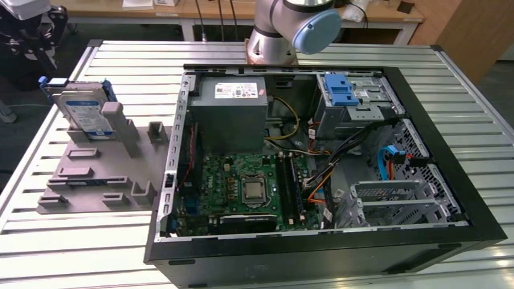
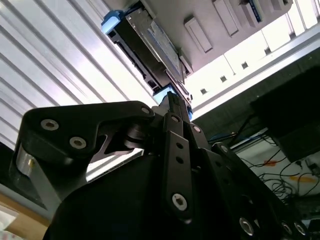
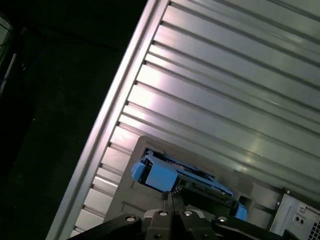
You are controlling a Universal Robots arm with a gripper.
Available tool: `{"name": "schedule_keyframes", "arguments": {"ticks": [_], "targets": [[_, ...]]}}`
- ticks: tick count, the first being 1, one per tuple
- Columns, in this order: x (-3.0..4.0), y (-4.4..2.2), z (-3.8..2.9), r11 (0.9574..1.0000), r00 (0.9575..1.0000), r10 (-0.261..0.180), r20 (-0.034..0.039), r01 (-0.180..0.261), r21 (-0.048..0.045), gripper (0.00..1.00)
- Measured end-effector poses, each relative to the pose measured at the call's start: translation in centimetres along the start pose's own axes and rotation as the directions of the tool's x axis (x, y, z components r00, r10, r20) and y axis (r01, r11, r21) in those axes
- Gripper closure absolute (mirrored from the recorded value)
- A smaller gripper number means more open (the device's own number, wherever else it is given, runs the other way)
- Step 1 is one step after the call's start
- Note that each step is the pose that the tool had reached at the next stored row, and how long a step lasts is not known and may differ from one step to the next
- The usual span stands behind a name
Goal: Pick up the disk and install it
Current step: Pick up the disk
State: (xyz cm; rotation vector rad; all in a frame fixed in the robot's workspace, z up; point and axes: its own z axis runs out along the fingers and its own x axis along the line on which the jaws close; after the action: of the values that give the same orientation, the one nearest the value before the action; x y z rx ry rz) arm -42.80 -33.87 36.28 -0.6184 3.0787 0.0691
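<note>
place: robotics lab | slatted bench (image 1: 80, 253), opened computer (image 1: 321, 256) (desks (image 1: 105, 13) behind)

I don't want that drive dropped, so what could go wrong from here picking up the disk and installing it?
1. The disk stands on edge in a grey holder; an off-centre touch might tip or wedge it.
2. In the first wrist view the jaws look shut, pointing at its blue bracket; lowered like that, they would likely hit it.
3. Loose cables lie beside the drive bay and could snag the disk going in.
</note>
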Motion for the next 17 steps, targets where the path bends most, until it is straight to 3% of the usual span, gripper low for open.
{"name": "schedule_keyframes", "arguments": {"ticks": [4, 8, 12, 17], "targets": [[0.00, 0.00, 0.04, 0.9979, 0.9979, -0.065, -0.0027, 0.065, -0.0006, 0.89], [0.00, 0.00, 0.09, 0.9920, 0.9919, -0.127, -0.0056, 0.127, -0.0010, 0.89], [0.00, 0.00, 0.14, 0.9817, 0.9816, -0.191, -0.0083, 0.191, -0.0020, 0.89], [0.00, -0.01, 0.19, 0.9641, 0.9641, -0.265, -0.0114, 0.265, -0.0034, 0.89]]}}
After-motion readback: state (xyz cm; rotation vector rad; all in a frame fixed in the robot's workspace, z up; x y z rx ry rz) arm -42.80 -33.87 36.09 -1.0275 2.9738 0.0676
